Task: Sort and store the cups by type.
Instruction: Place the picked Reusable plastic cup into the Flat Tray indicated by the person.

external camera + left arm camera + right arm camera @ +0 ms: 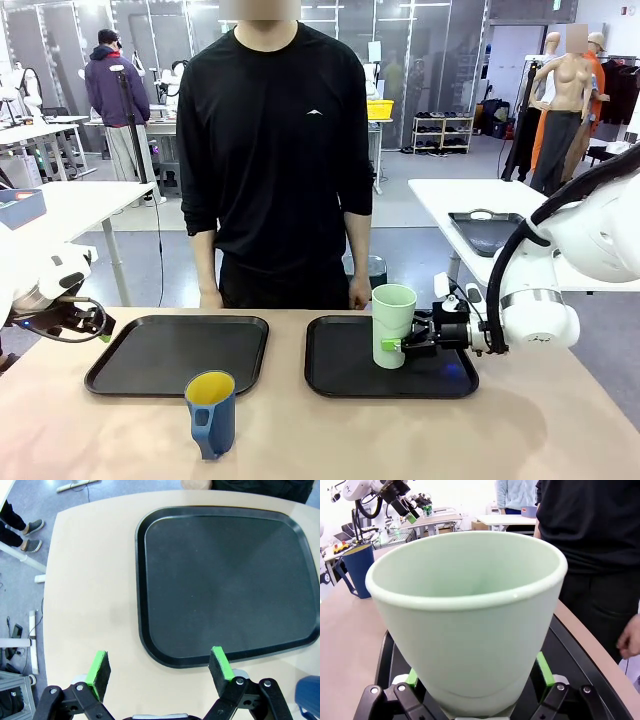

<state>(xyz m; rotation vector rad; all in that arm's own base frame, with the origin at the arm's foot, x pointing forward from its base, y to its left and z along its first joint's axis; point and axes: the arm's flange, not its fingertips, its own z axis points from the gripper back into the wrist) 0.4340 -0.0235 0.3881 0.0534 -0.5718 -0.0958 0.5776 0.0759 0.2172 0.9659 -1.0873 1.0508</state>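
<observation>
- Right gripper [405, 345] is open low around the mint-green tumbler [393, 310], pads on either side of its narrow base. The tumbler stands upright over the right tray [345, 375]; I cannot tell whether its base touches the tray or is just above it.
- Risk: a grip here would be low on a tall tapered cup (most of the cup is above the pads). A quick swing or a tilted wrist could let it pivot or slide between the pads.
- Risk: if the open jaws bump it, the tumbler may topple across the tray.
- Risk: the person's hand [360, 294] rests at the far table edge, just behind this tray, so a push forward would crowd it.
- Left gripper [159, 665] is released, jaws wide, holding nothing, above the near corner of the left tray [225, 580].
- Blue mug [210, 412] stands on the bare table [560, 430], in front of the left tray and off it. Its body looks wide for the jaws, so a misjudged approach could knock it toward the near edge.
</observation>
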